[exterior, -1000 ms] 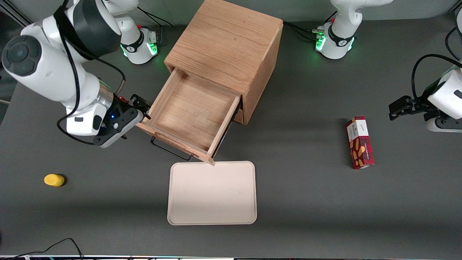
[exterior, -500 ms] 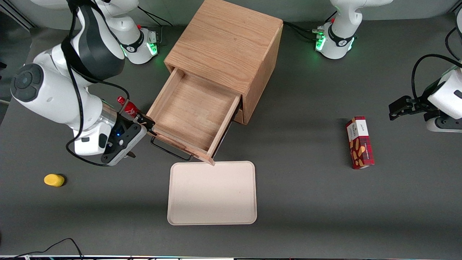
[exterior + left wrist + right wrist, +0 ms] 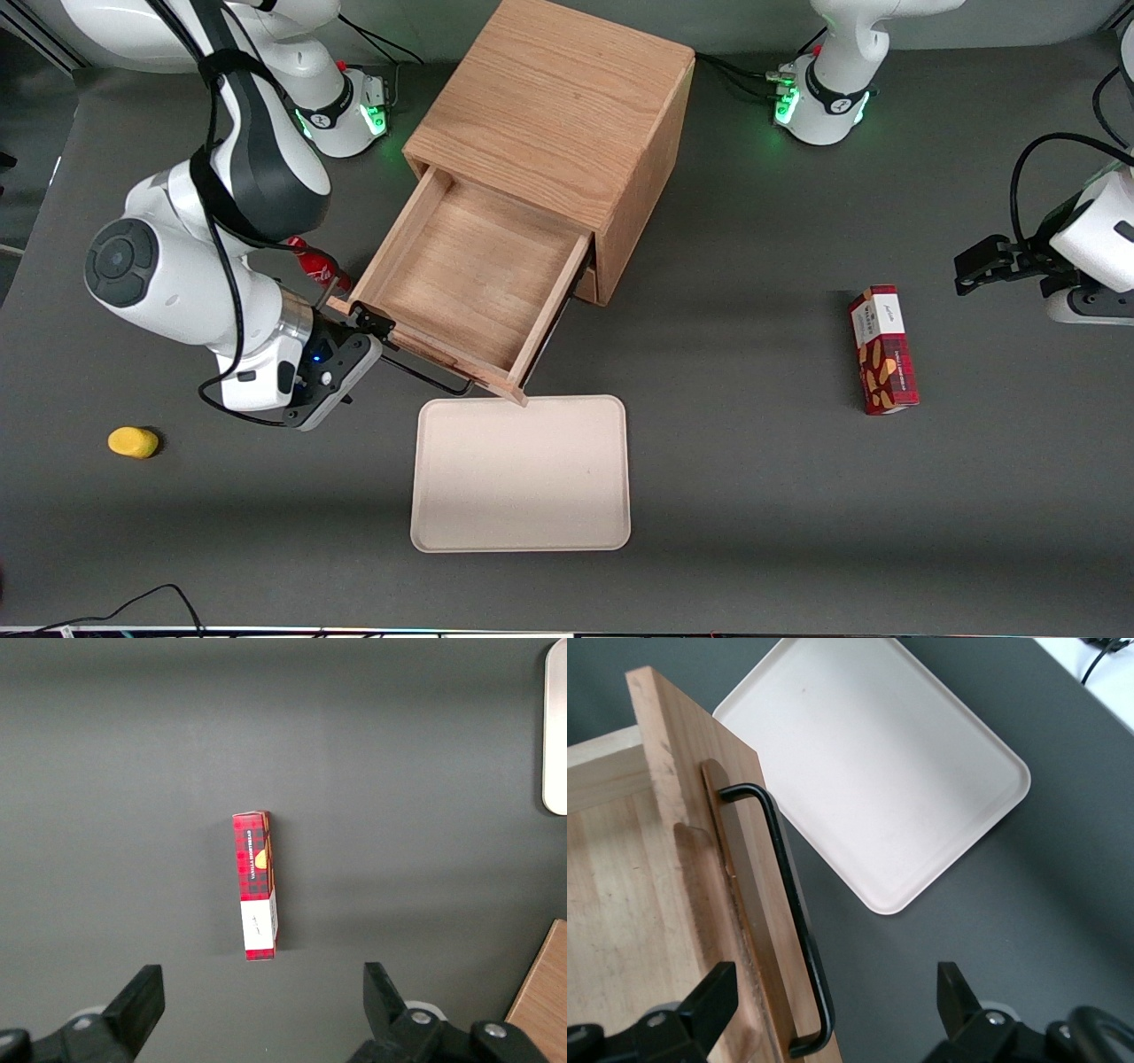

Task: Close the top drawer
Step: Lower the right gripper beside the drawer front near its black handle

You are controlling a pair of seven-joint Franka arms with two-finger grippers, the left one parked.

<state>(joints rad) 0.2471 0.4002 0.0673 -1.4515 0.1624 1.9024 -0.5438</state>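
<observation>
The top drawer (image 3: pixel 469 275) is a light-oak box pulled far out of the wooden cabinet (image 3: pixel 558 115), and it is empty. Its thin black bar handle (image 3: pixel 434 377) runs along the front panel, on the side nearer the front camera. My right gripper (image 3: pixel 372 323) is open at the front panel's corner toward the working arm's end. In the right wrist view the gripper (image 3: pixel 833 1005) straddles the front panel (image 3: pixel 700 859) and the end of the handle (image 3: pixel 793 904), one finger over the drawer's inside and one over the table. It holds nothing.
A beige tray (image 3: pixel 523 474) lies flat just in front of the drawer, and shows in the right wrist view (image 3: pixel 877 780). A red bottle (image 3: pixel 314 261) stands beside the drawer under my arm. A yellow object (image 3: pixel 133 441) lies nearer the camera. A red box (image 3: pixel 883 350) lies toward the parked arm's end.
My right arm has moved toward the front camera along the drawer's side. The gripper went from the drawer's side wall to its front corner by the handle. The drawer has not moved.
</observation>
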